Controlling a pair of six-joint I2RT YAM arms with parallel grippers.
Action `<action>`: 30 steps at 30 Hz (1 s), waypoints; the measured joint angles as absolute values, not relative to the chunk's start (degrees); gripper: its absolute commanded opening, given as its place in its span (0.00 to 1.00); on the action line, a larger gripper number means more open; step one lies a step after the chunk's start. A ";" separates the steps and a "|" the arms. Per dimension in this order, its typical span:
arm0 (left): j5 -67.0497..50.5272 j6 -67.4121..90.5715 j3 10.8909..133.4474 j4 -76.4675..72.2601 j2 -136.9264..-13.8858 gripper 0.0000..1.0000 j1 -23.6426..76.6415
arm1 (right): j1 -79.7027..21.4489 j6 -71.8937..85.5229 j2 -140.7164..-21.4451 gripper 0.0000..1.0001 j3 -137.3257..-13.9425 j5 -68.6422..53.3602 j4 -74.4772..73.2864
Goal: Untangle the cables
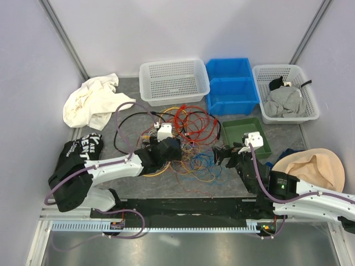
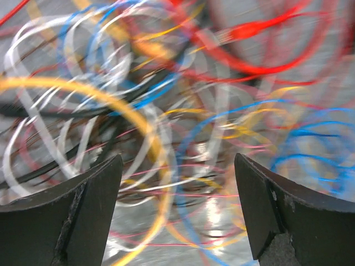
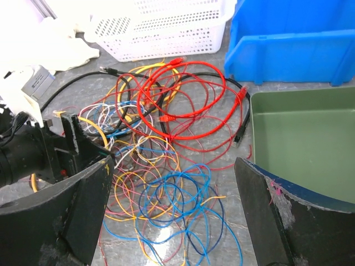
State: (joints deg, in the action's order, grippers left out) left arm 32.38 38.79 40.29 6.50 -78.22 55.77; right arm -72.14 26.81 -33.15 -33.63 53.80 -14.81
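Right now the cables (image 1: 188, 144) are lying in one loose tangle at the middle of the desk (image 1: 138, 185), between the two arms and in front of the row of containers. Red loops (image 3: 183, 100) are sitting at the far side of the pile, nearest the white basket (image 1: 175, 91) and the blue bins (image 1: 233, 102). Thinner blue coils (image 3: 177, 205), along with yellow, orange, pink and white strands, are spreading out at the near side. A black cable (image 1: 119, 133) is curving out to the left of the heap.

The left hand (image 2: 177, 158) is hanging low over the left part of the tangle with its fingers spread wide. Its wrist view is blurring, showing coloured strands close beneath the gap; I cannot tell whether any strand is touching the fingers.

The right hand (image 3: 173, 163) is hovering at the right edge of the pile, just beside the green tray (image 1: 244, 133), its fingers standing wide apart and holding nothing.

A white cloth (image 1: 91, 102) is lying at the far left, a black garment (image 1: 75, 166) is draping by the left arm, and a tan hat (image 1: 313, 169) is resting at the right. A second white basket (image 1: 313, 100) is holding grey fabric.
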 measured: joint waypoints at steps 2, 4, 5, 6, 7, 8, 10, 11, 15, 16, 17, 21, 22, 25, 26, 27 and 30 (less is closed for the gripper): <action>32.10 40.12 38.59 7.66 -78.24 0.88 54.65 | -72.14 27.24 -32.23 0.98 -32.82 53.82 -15.31; 31.31 41.04 37.43 8.32 -78.70 0.85 54.33 | -72.14 27.68 -31.70 0.98 -32.05 53.80 -15.84; 30.94 41.36 37.19 8.43 -79.33 0.83 54.33 | -72.14 27.90 -31.62 0.98 -31.81 53.80 -16.16; 30.30 41.63 37.15 8.38 -80.36 0.77 54.33 | -72.14 28.14 -31.55 0.98 -31.66 53.82 -16.47; 29.69 41.82 37.15 8.16 -81.38 0.71 54.30 | -72.14 28.36 -31.55 0.98 -31.57 53.82 -16.71; 29.17 42.09 37.15 7.90 -82.46 0.65 54.17 | -72.14 28.75 -31.53 0.98 -31.51 53.82 -17.02; 28.12 42.35 37.15 7.03 -84.71 0.44 53.93 | -72.14 29.21 -31.53 0.98 -31.48 53.84 -17.39; 28.34 42.26 37.21 6.46 -85.38 0.37 53.82 | -72.14 29.45 -31.53 0.98 -31.46 53.87 -17.50; 27.81 42.35 37.19 5.58 -85.56 0.06 53.36 | -72.14 30.41 -31.75 0.98 -31.31 53.93 -17.91; 27.44 42.22 37.19 5.56 -85.27 0.03 53.36 | -72.14 30.61 -32.01 0.98 -31.31 53.98 -17.89; 26.85 42.06 37.15 5.80 -84.60 0.02 53.36 | -72.14 30.74 -32.34 0.98 -31.31 53.98 -17.91; 26.15 40.64 37.10 8.36 -76.64 0.02 53.47 | -72.14 30.89 -34.46 0.98 -31.31 53.78 -17.87; 26.02 39.92 37.12 8.78 -73.10 0.02 53.47 | -72.14 30.87 -35.00 0.98 -31.31 53.71 -17.76; 25.02 37.08 37.17 9.13 -63.07 0.02 53.47 | -72.14 30.39 -36.60 0.98 -31.31 53.06 -16.95; 24.34 35.64 37.43 9.06 -59.42 0.02 53.47 | -72.14 30.06 -37.12 0.98 -31.33 52.64 -16.32; 23.62 34.54 37.69 8.97 -57.08 0.02 53.47 | -72.14 29.71 -37.60 0.98 -31.33 52.38 -15.70; 20.93 30.65 38.68 7.86 -52.23 0.02 53.47 | -72.14 27.94 -38.65 0.98 -31.86 51.99 -13.23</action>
